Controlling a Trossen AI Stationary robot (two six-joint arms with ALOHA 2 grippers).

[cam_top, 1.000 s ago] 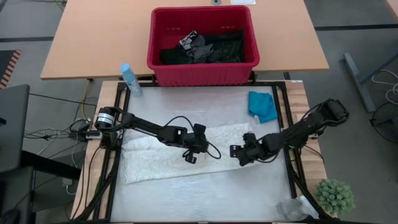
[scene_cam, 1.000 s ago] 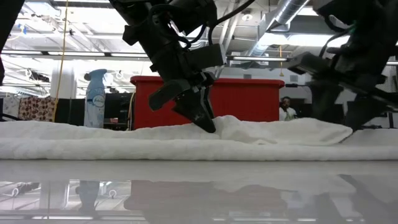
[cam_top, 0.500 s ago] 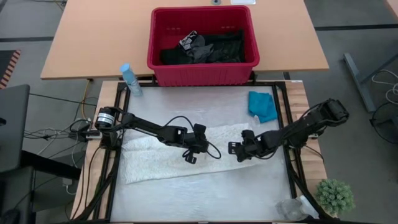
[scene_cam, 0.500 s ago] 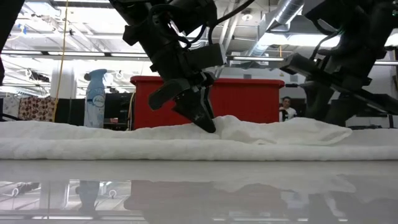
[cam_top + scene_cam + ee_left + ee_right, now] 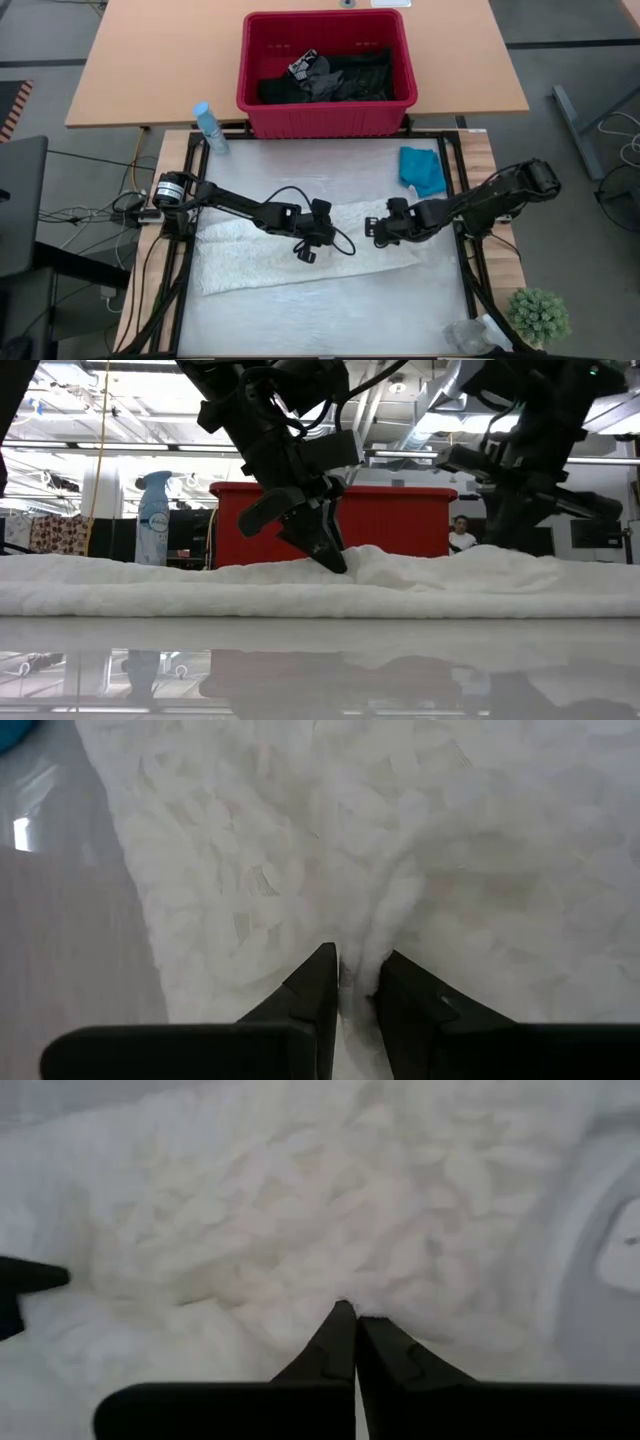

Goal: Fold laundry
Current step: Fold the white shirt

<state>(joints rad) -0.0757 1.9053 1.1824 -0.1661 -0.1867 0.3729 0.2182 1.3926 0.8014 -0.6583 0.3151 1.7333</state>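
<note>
Two pincers meet the white lacy garment (image 5: 300,250), which lies spread across the middle of the tabletop (image 5: 330,310).

High view: the left pincer (image 5: 318,240) sits on the garment's mid-length; the right pincer (image 5: 383,228) has shifted slightly over the garment's right end. A teal garment (image 5: 424,170) lies apart near the right frame rail, and black garments (image 5: 335,78) fill the red basket (image 5: 325,112) beyond the work area. Bare surface extends toward the near edge, giving room to carry the end over.

Low view: the left pincer (image 5: 325,545) presses a raised ridge of cloth; the right pincer (image 5: 500,530) stands at the far fold.

Left wrist view: narrow jaws pinch a ridge of the white lacy garment (image 5: 400,850) between the fingertips (image 5: 320,975).

Right wrist view: jaws that stood apart a second ago are now closed, tips (image 5: 340,1330) nipping the white lacy garment (image 5: 300,1230) at a pucker. Judged from this, the middle and right end are secured and a fold can begin; the thin nip may slip.
</note>
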